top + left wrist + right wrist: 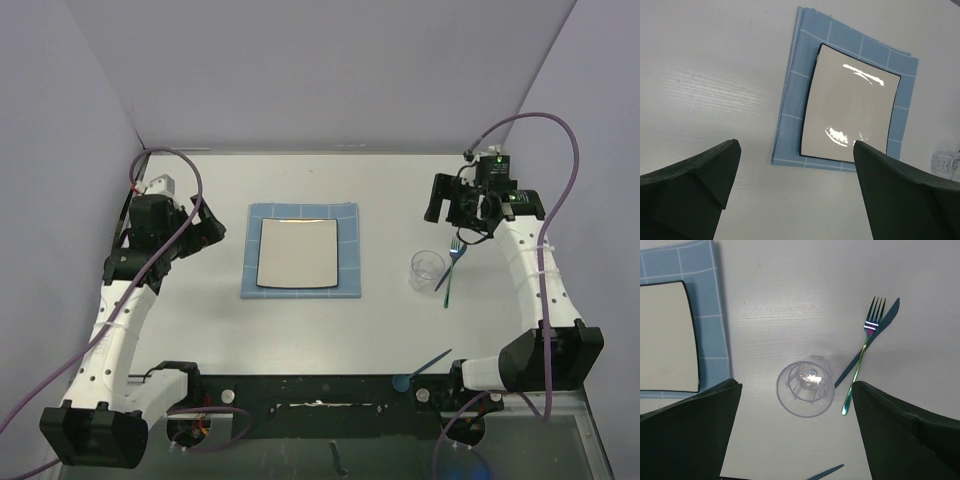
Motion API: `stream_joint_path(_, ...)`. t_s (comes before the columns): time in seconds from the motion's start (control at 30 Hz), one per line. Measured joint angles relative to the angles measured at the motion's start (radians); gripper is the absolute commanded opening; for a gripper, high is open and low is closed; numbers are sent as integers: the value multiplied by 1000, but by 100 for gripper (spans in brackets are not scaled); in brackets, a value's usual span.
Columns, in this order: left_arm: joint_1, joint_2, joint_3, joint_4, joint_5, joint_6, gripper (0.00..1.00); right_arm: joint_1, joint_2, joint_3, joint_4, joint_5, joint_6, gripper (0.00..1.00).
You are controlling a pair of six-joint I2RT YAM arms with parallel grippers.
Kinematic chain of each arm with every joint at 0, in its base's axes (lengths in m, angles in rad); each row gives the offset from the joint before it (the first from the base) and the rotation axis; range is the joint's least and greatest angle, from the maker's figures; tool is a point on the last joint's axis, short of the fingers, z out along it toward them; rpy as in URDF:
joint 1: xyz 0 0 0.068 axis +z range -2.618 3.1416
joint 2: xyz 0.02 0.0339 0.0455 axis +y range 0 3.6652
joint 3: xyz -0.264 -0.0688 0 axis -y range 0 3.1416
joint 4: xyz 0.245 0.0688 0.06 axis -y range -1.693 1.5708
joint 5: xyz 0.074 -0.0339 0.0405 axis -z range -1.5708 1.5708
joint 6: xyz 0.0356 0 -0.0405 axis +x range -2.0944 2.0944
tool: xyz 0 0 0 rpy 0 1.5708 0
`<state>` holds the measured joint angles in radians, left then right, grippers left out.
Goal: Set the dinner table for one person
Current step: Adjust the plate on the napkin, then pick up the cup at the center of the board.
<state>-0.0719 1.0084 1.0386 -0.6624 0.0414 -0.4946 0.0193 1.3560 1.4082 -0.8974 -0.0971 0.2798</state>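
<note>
Across the middle of the overhead view, the dinner table (390, 330) is spreading as a matte-white top from the arm bases to the far wall, carrying everything else. Left of centre, a blue grid-patterned placemat (348, 250) is lying flat on it, with a square white dark-rimmed plate (296, 255) sitting on the mat and leaving a blue margin showing all round.

To the right, well apart from the mat, a clear glass (426, 270) is standing upright. Just beside it, an iridescent fork (451, 280) is lying across a dark blue knife (440, 285). In the right wrist view the knife's lower end is passing behind the glass and cannot be followed. A blue spoon (428, 363) is resting near the table's front edge by the right arm's base. The right wrist view is catching only its tip at the bottom edge.

The left gripper (207, 228) is hovering left of the placemat with its jaws spread wide and nothing between them. Its dark fingers (695, 185) are cutting off the lower corners of the left wrist view, and the glass is showing there only as a blurred sliver at the right edge.

The right gripper (450, 205) is hanging above the far side of the glass and cutlery, likewise spread wide and gripping nothing. Its fingers (900, 430) are flanking the glass from above and masking the table's lower corners. Purple cables (190, 180) are looping over both arms.
</note>
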Motion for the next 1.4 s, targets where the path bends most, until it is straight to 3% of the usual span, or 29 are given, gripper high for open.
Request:
stream_joint_path(0.37,0,11,-11,24,0,0,97,0,27,-240,14,38,56,99)
stream_joint_path(0.7,0,37,-11,36,1,-11,97,-1,11,-351,37,76,94,98)
stream_joint_path(0.8,0,45,-11,38,2,-17,97,-3,9,-370,47,80,95,84)
stream_joint_path(0.97,0,47,-11,39,4,-22,97,-6,10,-392,70,80,98,36)
stream_joint_path(1.03,0,47,-11,38,4,-23,97,-6,16,-394,81,79,101,12)
stream_joint_path(1.07,0,47,-11,38,4,-23,97,-6,19,-395,85,81,101,5)
stream_joint_path(1.13,0,47,-11,38,4,-24,97,-6,27,-395,91,80,109,0)
stream_joint_path(1.4,0,47,-11,39,9,-26,97,-6,33,-395,111,76,116,0)
